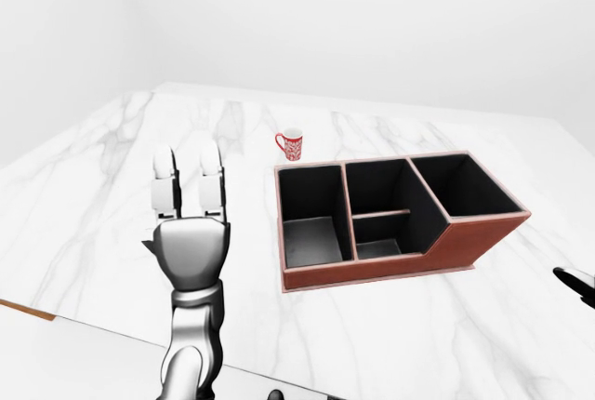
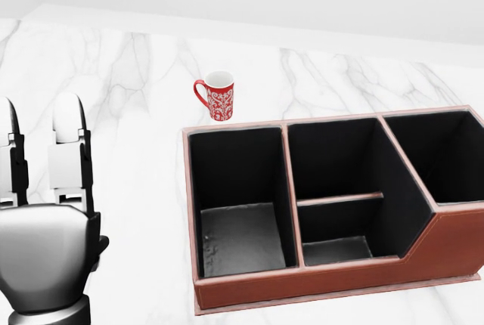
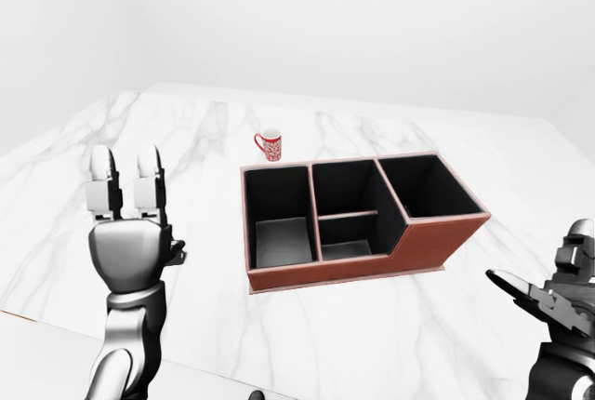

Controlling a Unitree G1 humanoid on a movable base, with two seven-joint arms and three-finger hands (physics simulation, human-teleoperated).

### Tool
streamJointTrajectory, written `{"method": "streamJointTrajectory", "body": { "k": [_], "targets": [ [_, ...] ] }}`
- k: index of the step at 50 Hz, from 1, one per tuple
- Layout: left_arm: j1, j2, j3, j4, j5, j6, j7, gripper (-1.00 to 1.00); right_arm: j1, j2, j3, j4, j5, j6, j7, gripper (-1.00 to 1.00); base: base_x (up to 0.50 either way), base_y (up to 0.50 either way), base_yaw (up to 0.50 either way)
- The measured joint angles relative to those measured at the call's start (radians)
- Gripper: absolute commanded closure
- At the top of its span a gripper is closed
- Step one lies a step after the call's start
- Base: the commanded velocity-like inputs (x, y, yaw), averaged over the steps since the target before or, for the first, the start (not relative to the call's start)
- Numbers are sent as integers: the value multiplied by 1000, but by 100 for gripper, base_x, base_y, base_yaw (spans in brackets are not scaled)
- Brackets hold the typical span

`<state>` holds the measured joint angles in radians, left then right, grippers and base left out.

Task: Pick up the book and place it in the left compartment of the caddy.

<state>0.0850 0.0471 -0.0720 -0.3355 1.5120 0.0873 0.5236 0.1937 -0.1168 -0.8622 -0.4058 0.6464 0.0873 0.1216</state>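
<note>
No book shows in any view. The brown leather caddy (image 2: pixel 333 283) lies on the white marble counter, and its left compartment (image 2: pixel 242 238) holds nothing. My left hand (image 1: pixel 188 177) is raised to the left of the caddy, apart from it, with its fingers (image 2: pixel 66 147) straight up and nothing in it. Only part of my right hand (image 3: pixel 544 293) enters at the lower right of the right-eye view, fingers spread, holding nothing.
A red patterned mug (image 2: pixel 218 96) stands upright just above the caddy's left corner in the head view. The marble counter (image 1: pixel 102 186) stretches wide to the left, and its near edge (image 1: pixel 56 318) runs along the bottom left.
</note>
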Motion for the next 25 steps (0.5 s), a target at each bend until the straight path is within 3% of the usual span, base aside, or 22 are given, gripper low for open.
{"method": "streamJointTrajectory", "body": {
  "k": [25],
  "targets": [
    [-38,-3,-8,59,10,0,0,-100,-3,-1,12,16,-5,-8,17,-100,0,0,0]
  ]
}}
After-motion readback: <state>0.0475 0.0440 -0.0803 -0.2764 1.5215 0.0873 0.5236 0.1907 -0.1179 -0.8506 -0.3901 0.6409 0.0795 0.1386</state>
